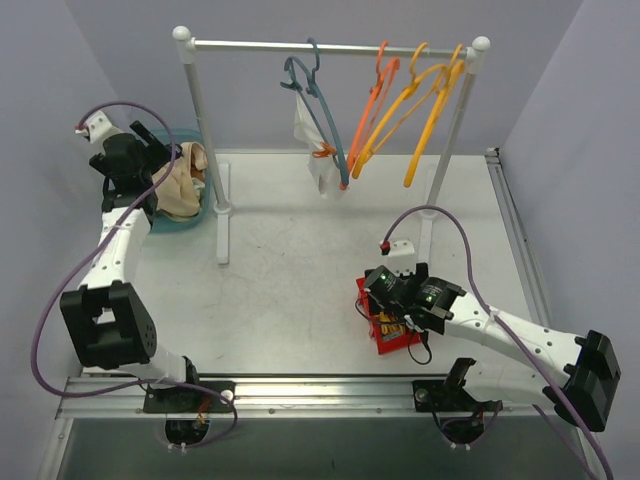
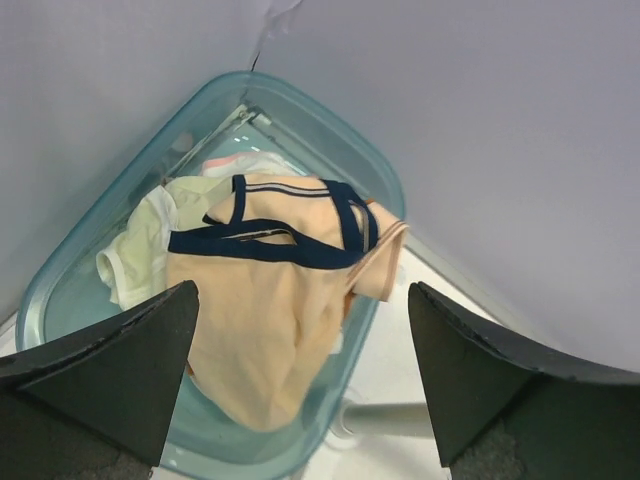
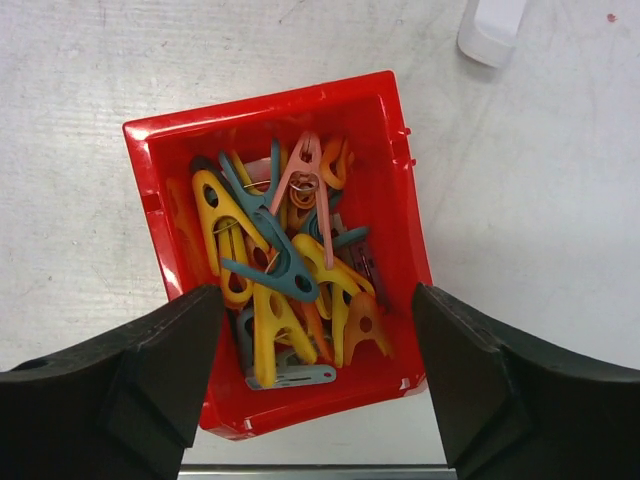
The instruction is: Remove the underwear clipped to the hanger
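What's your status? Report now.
Left tool open over teal tub, dark-trimmed brief inside. Right tool open over red bin of clothespins. White brief clipped to blue hanger; approach looks clear.

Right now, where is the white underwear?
In the top view, the white underwear hangs from the blue-grey hanger, the leftmost one on the rail, held by an orange clip, just left of the orange hanger.

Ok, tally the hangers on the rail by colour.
Blue hanger: 1
Orange hanger: 1
Yellow hangers: 2
Total: 4
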